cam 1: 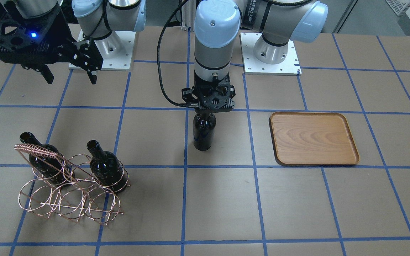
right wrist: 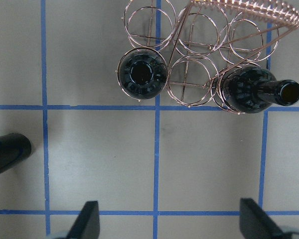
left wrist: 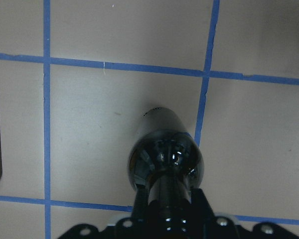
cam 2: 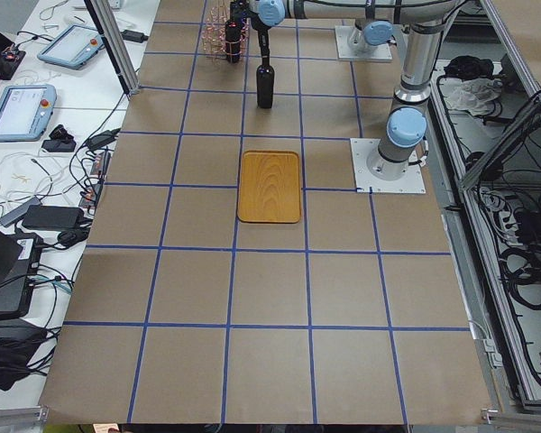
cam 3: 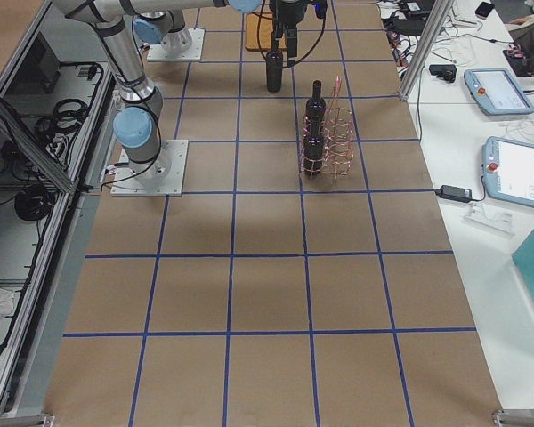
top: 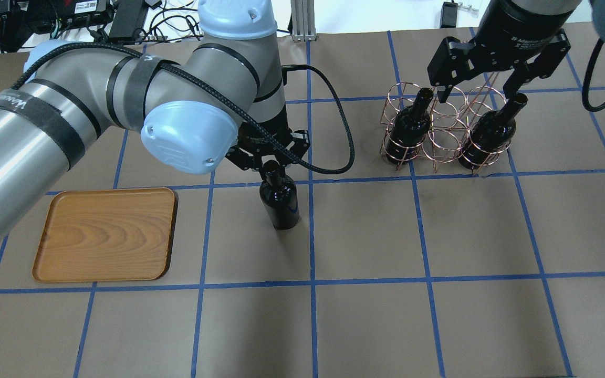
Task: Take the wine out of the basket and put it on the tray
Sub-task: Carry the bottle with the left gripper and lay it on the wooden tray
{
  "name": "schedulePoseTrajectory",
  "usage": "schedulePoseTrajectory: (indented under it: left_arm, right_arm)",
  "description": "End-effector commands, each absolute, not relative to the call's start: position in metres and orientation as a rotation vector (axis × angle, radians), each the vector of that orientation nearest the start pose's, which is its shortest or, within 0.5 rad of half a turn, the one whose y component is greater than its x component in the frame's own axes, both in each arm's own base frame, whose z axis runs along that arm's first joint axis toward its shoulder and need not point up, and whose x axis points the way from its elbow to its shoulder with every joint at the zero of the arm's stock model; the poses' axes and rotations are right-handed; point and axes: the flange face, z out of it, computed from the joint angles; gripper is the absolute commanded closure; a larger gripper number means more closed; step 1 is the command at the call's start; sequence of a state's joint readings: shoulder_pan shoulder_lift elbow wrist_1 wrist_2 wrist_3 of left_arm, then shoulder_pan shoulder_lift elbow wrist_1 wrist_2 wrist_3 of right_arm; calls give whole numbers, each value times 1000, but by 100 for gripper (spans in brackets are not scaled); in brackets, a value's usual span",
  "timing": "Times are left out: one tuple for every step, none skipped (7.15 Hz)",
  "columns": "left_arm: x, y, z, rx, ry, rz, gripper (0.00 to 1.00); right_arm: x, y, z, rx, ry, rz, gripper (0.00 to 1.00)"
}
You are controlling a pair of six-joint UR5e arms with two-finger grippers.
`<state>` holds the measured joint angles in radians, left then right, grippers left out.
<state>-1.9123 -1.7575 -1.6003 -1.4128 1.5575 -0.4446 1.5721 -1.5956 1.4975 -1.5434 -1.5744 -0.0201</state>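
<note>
You see the left pincer clenched on the neck of the dark glossy glass wine bottle. The bottle is upright over the brown blue-gridded surface, between the copper wire ring basket and the flat light-brown wooden tray, apart from both. Right pincer is released, raised on the robot's side of the basket. A second dark bottle and a third dark bottle stand in basket rings.
</note>
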Motion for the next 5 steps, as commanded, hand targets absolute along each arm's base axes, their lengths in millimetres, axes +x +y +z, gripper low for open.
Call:
schedulePoseTrajectory:
  left_arm:
    - [-263, -499, 407, -38, 3140, 55, 81]
    - [-215, -510, 414, 16, 3129, 46, 81]
    - [-160, -519, 433, -75, 3105, -14, 81]
    - [-90, -524, 449, 4, 3048, -41, 80]
    - [-25, -521, 457, 103, 3040, -27, 81]
  right_arm:
    - [134, -485, 534, -36, 3149, -116, 0]
    - [133, -483, 537, -43, 3155, -126, 0]
    - [133, -481, 540, -43, 3155, -133, 0]
    - [132, -480, 540, -40, 3156, -133, 0]
    - [135, -478, 542, -31, 3141, -140, 0]
